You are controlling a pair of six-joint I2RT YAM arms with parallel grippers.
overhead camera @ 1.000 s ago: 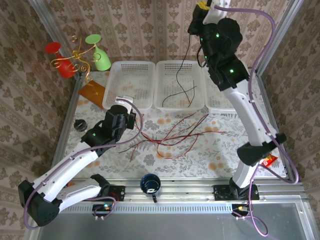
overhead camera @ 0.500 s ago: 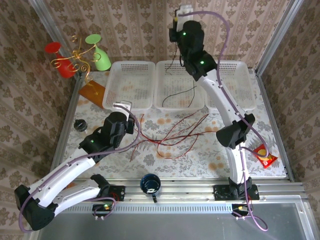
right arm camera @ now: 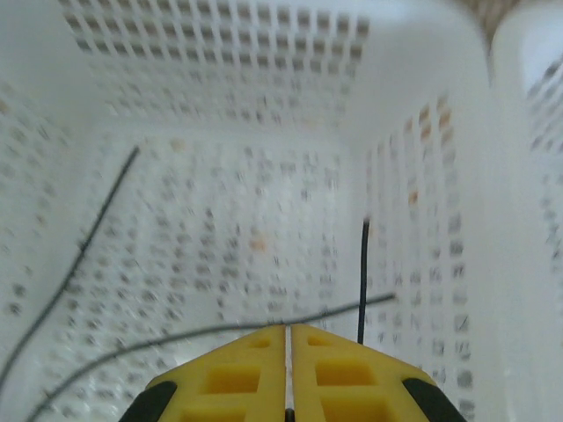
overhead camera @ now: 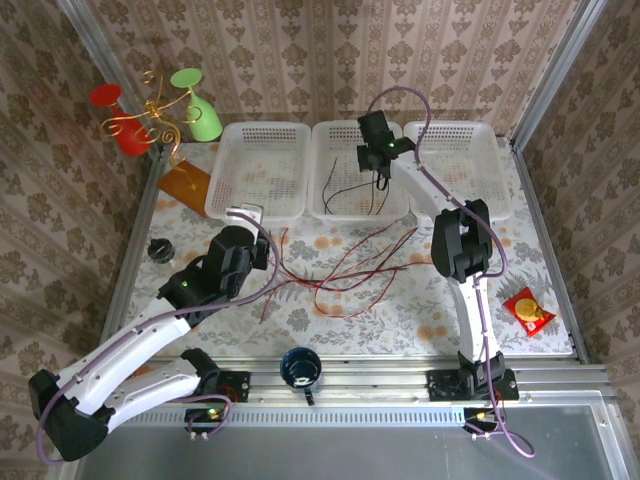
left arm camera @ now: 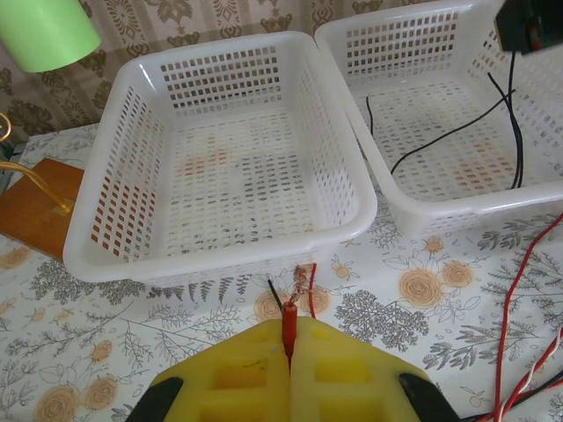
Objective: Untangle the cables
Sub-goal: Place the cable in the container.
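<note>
The left arm [overhead camera: 140, 340] doubles back at its elbow and stretches toward the near edge of the left basket; the left gripper [left arm camera: 288, 330] stops short of that edge, jaws pinched on a red cable [left arm camera: 288, 315]. The right arm [overhead camera: 470, 300] rises, bends at its elbow and reaches over the middle basket's right rim. The right gripper [overhead camera: 381, 172] is above that basket, jaws pressed together.

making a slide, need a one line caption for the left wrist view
Left yellow-padded gripper shut on a thin red wire, facing a white perforated plastic basket.
</note>
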